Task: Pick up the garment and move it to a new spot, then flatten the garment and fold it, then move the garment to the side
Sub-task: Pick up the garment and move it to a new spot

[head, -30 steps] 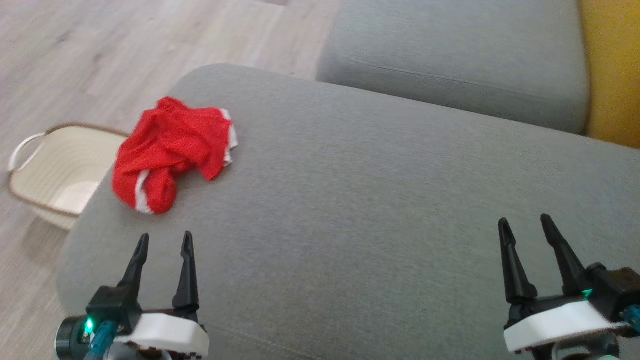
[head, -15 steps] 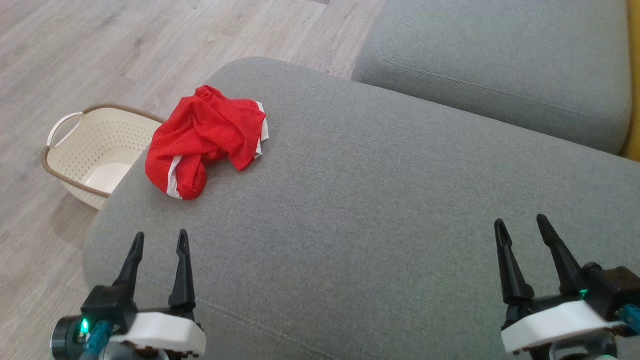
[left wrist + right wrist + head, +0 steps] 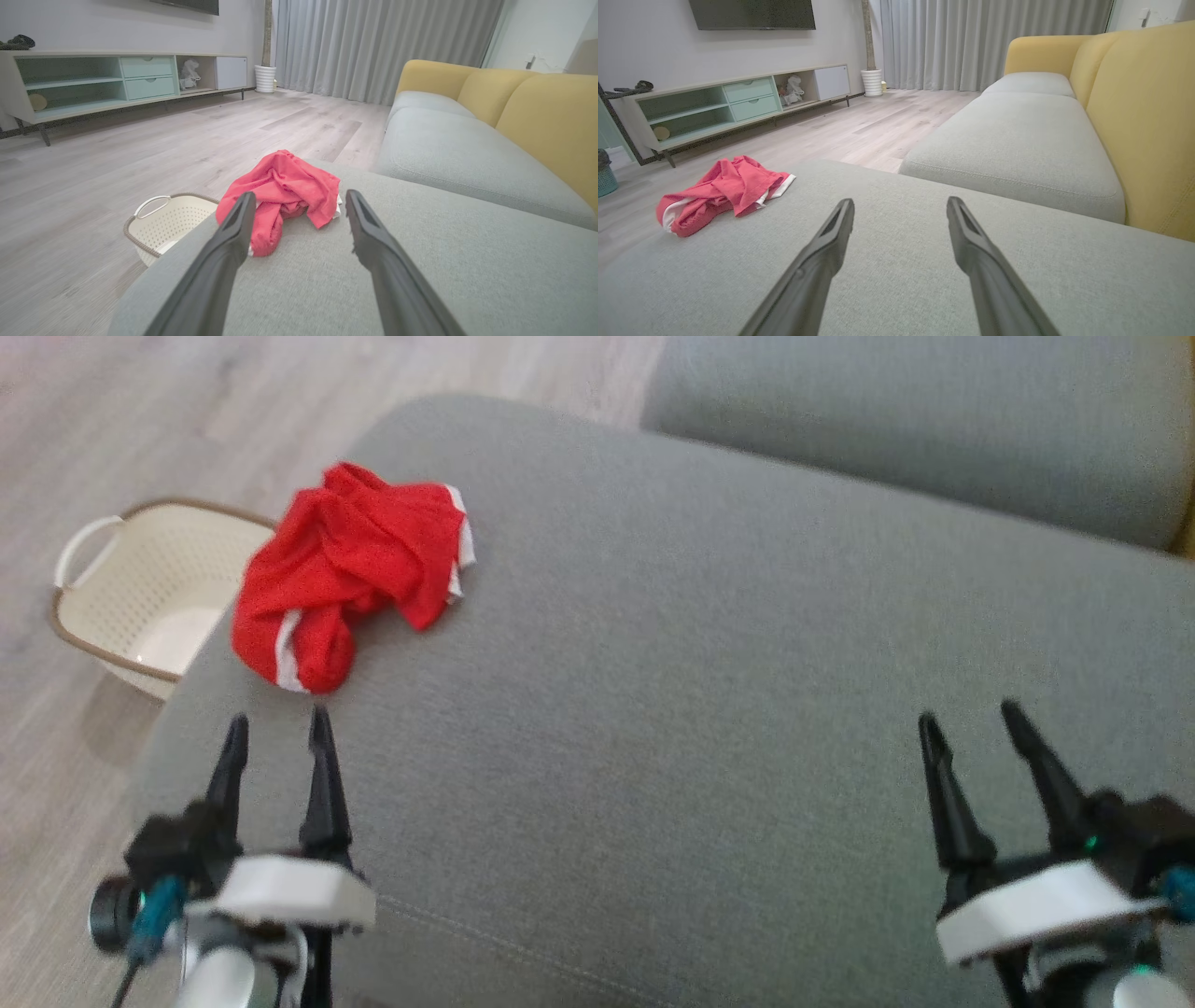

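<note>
At the left end of the grey cushion [image 3: 709,691] the red garment [image 3: 350,569] lies in a crumpled heap, with some white trim showing. It sits close to the rounded edge, and just below that edge a pale basket [image 3: 140,588] stands on the floor.

The left gripper [image 3: 279,716] points straight at the heap. Its fingers are spread and hold nothing, and their tips are near the cloth but apart from it. In the left wrist view the garment shows between the two fingers, so I judge that this arm is lined up for the pick, being the one on the garment's side. The head view is blurred, so I cannot tell whether the tips touch the cushion or hang a little above it.

The right gripper [image 3: 968,713] is over bare cushion, well apart from the garment, with its fingers also spread and empty. It seems to wait there, probably because the wide free area between the arms is the place for flattening and folding.

The pick is not yet done. A careless push could slide the cloth over the edge toward the basket.
</note>
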Robot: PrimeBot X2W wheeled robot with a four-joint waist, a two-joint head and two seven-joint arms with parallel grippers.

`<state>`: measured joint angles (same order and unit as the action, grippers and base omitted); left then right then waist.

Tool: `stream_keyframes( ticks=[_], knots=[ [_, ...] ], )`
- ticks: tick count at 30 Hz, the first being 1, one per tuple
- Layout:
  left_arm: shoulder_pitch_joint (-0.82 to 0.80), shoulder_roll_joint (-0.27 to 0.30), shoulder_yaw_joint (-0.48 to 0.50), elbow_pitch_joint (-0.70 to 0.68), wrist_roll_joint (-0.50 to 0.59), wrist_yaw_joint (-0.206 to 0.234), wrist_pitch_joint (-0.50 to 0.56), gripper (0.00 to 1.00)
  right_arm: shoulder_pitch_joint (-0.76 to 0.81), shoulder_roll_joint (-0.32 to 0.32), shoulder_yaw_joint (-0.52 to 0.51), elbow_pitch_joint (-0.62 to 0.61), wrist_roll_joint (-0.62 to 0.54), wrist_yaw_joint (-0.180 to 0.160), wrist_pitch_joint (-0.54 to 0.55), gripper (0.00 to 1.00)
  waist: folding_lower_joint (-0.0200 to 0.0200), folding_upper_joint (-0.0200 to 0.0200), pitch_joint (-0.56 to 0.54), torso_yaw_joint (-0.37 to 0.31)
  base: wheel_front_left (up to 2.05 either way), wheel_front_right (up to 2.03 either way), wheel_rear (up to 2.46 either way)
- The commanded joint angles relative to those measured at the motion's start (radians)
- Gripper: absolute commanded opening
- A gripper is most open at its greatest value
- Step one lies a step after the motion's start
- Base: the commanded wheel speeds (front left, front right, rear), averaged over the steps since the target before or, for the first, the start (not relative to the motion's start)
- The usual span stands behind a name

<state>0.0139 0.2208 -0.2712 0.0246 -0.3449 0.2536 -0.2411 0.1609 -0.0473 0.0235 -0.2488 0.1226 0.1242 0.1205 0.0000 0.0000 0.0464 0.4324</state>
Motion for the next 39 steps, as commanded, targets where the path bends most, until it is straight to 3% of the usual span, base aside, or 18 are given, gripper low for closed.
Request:
stream_keyframes(
  ticks=[1, 6, 14, 15, 23, 30, 31, 32, 33, 39],
  knots=[
    [-0.081, 0.001, 0.049, -0.011, -0.005, -0.008, -0.015, 1.00, -0.074, -0.027, 0.021, -0.051, -0.006, 0.007, 0.006, 1.00, 0.0000, 0.0000, 0.068, -0.046, 0.00, 0.00, 0.00],
    [-0.227, -0.011, 0.109, 0.133, -0.014, -0.067, -0.020, 1.00, -0.135, -0.068, 0.020, -0.099, -0.011, 0.007, 0.042, 1.00, 0.0000, 0.0000, 0.188, -0.099, 0.00, 0.00, 0.00],
    [-0.475, 0.001, 0.219, 0.450, 0.026, -0.237, -0.020, 1.00, -0.200, -0.122, 0.016, -0.150, 0.000, 0.007, 0.065, 1.00, 0.0000, 0.0000, 0.346, -0.153, 0.00, 0.00, 0.00],
    [-0.475, 0.001, 0.219, 0.450, 0.026, -0.237, -0.020, 1.00, -0.200, -0.122, 0.016, -0.150, 0.000, 0.007, 0.065, 1.00, 0.0000, 0.0000, 0.346, -0.153, 0.00, 0.00, 0.00],
    [-0.687, 0.055, 0.251, 0.825, 0.060, -0.320, -0.021, 1.00, -0.264, -0.142, 0.032, -0.158, 0.013, 0.007, 0.068, 1.00, 0.0000, 0.0000, 0.438, -0.193, 0.00, 0.00, 0.00],
    [-0.810, 0.094, 0.235, 1.004, 0.091, -0.340, -0.021, 1.00, -0.288, -0.145, 0.037, -0.144, 0.021, 0.007, 0.060, 1.00, 0.0000, 0.0000, 0.464, -0.210, 0.00, 0.00, 0.00],
    [-0.820, 0.095, 0.233, 1.021, 0.094, -0.341, -0.021, 0.90, -0.290, -0.144, 0.038, -0.143, 0.022, 0.007, 0.059, 1.00, 0.0000, 0.0000, 0.465, -0.210, 0.00, 0.00, 0.00],
    [-0.830, 0.100, 0.230, 1.033, 0.099, -0.342, -0.021, 0.41, -0.292, -0.143, 0.039, -0.142, 0.023, 0.007, 0.058, 1.00, 0.0000, 0.0000, 0.465, -0.212, 0.00, 0.00, 0.00],
    [-0.837, 0.105, 0.228, 1.039, 0.102, -0.344, -0.021, 0.00, -0.294, -0.141, 0.040, -0.143, 0.024, 0.007, 0.057, 1.00, 0.0000, 0.0000, 0.464, -0.213, 0.00, 0.00, 0.00],
    [-0.820, 0.105, 0.252, 0.939, 0.109, -0.340, -0.021, 0.00, -0.290, -0.133, 0.031, -0.128, 0.026, 0.007, 0.042, 1.00, 0.0000, 0.0000, 0.432, -0.211, 0.00, 0.00, 0.00]
  ],
)
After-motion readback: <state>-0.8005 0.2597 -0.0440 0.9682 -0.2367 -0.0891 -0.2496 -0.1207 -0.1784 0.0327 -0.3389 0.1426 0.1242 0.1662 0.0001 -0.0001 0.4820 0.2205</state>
